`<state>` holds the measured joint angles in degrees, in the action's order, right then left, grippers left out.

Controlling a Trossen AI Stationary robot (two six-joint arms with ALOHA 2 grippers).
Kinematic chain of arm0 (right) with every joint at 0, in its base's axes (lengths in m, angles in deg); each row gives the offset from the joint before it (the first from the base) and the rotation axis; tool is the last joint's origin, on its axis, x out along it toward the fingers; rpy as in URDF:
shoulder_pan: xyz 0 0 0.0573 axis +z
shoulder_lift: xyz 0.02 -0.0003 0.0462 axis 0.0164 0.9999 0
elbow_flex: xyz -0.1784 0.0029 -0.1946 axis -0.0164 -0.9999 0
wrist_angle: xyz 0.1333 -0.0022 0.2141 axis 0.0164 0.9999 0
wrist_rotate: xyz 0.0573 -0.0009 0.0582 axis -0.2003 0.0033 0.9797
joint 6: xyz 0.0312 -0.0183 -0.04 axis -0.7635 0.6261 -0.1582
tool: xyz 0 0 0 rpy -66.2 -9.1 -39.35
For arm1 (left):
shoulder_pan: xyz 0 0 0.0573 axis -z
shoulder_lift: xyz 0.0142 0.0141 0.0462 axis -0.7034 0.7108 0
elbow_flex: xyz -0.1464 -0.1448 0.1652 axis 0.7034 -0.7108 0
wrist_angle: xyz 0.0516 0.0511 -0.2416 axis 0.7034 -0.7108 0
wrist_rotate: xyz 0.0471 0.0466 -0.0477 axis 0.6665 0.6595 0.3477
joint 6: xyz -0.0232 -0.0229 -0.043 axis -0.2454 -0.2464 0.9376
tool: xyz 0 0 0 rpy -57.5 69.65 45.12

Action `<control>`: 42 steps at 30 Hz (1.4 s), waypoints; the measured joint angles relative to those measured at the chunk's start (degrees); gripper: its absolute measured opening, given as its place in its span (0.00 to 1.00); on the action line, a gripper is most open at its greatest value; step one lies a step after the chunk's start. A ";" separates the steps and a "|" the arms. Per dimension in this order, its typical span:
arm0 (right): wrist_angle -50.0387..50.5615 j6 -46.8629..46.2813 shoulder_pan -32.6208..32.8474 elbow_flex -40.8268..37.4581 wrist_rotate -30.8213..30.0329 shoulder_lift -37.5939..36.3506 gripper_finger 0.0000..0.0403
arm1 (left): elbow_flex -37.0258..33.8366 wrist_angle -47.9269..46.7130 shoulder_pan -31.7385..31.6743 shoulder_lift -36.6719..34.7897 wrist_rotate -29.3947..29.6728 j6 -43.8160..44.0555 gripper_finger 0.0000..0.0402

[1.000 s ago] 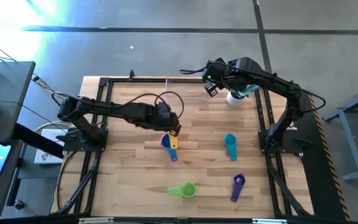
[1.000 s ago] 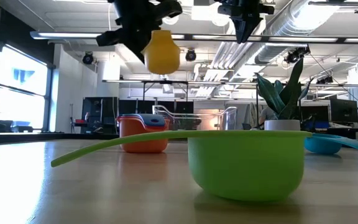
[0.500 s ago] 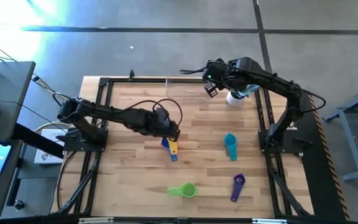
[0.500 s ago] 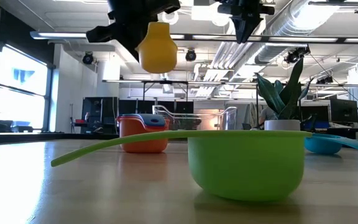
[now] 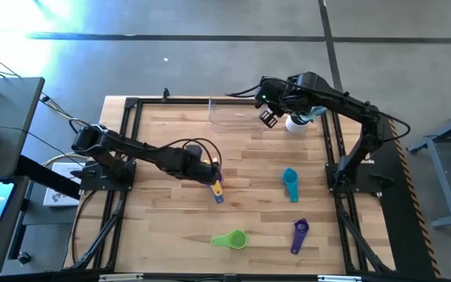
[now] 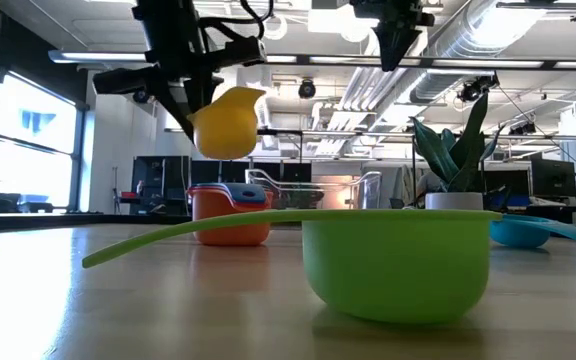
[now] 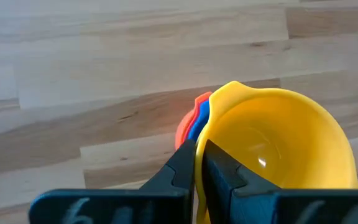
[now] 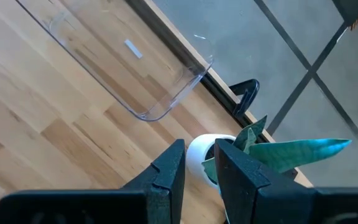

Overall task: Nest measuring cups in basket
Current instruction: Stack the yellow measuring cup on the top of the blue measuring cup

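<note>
My left gripper (image 5: 213, 177) is shut on the yellow cup (image 6: 226, 122) and holds it in the air just above the stack of an orange cup (image 6: 230, 228) and a blue cup (image 5: 217, 195) at mid-table. The green cup (image 5: 231, 240), purple cup (image 5: 299, 235) and teal cup (image 5: 290, 184) each lie apart on the wood. I see no red cup on its own. My right gripper (image 5: 268, 117) hovers, narrowly open, at the far edge beside the clear basket (image 8: 123, 62), touching nothing. My left gripper pinches the yellow cup's bowl wall at the rim (image 7: 199, 144), one finger (image 7: 222, 177) inside the bowl and one outside. The fingers come from above, slanting from the table's left. The cup is lifted clear and tilted, over the orange and blue stack (image 7: 194, 118).
A white pot (image 5: 294, 123) with a green plant (image 6: 455, 150) stands at the far right, close to my right gripper and the basket's end. Black frame rails run along the table's left and right sides. Bare wood lies between the loose cups.
My left gripper has come down and toward the table's near left, carrying the yellow cup with it. The cup now hangs lower, close above the orange and blue stack, and has tipped from hanging bowl-down to a slant.
</note>
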<state>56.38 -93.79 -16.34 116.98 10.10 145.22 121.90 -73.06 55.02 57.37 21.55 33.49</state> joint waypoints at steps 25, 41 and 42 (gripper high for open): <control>-0.75 0.00 0.00 0.00 -0.20 0.02 0.20 | -0.09 3.13 -1.75 6.36 -3.18 -5.10 0.02; -0.77 0.20 0.00 0.00 -0.20 0.02 0.20 | -0.09 3.10 -1.85 6.36 -4.89 -5.04 0.15; -0.77 0.17 0.00 0.00 -0.20 0.02 0.20 | -0.09 3.10 -1.85 6.36 -5.14 -5.05 0.16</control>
<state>55.61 -93.62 -16.34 116.98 9.90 145.25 121.82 -69.96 53.17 63.73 16.41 28.44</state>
